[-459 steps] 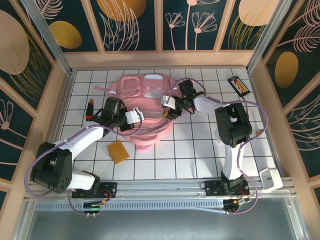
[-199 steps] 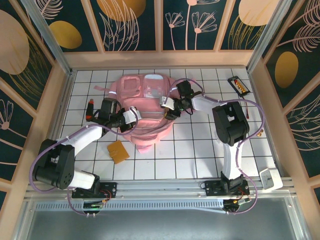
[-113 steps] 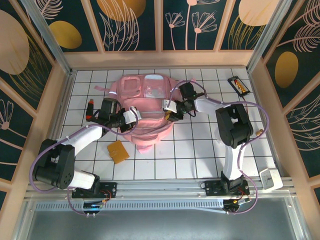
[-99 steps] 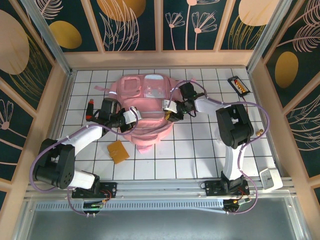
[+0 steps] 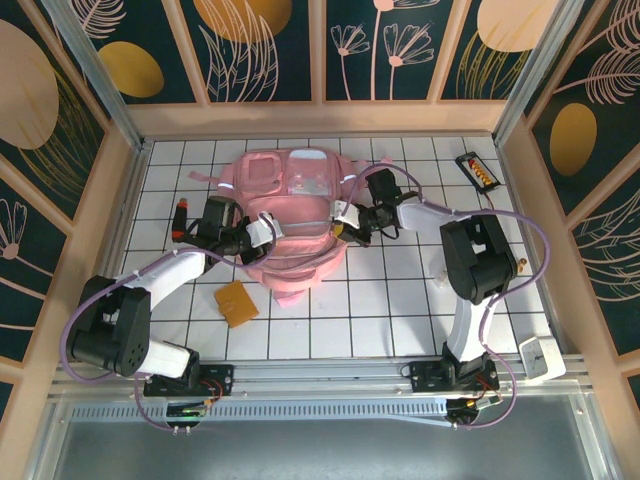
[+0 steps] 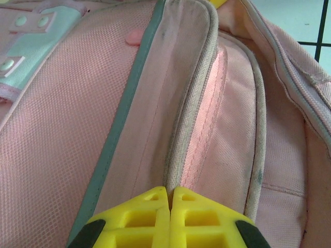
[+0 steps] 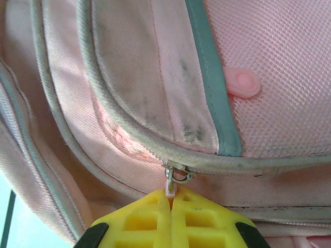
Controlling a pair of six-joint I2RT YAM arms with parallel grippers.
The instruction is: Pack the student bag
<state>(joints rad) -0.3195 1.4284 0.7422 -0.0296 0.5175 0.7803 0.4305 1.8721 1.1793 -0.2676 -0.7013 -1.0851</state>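
The student bag [image 5: 285, 200] is laid on the gridded table [image 5: 400, 300], toward its far side, between both arms. The left gripper [image 6: 169, 199] is pressed together on the bag's zip edge [image 6: 178, 150]; the right gripper [image 7: 170, 199] is clamped on a metal zipper pull [image 7: 175, 176]

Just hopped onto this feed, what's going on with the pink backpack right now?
Both arms are working on the student bag, which lies on the tiled table. The left end effector is shut on the bag's zip seam, apparently bracing it. The right end effector is shut on the zipper pull at the bag's other side. A tan flat item lies on the table beside the bag, not yet packed.
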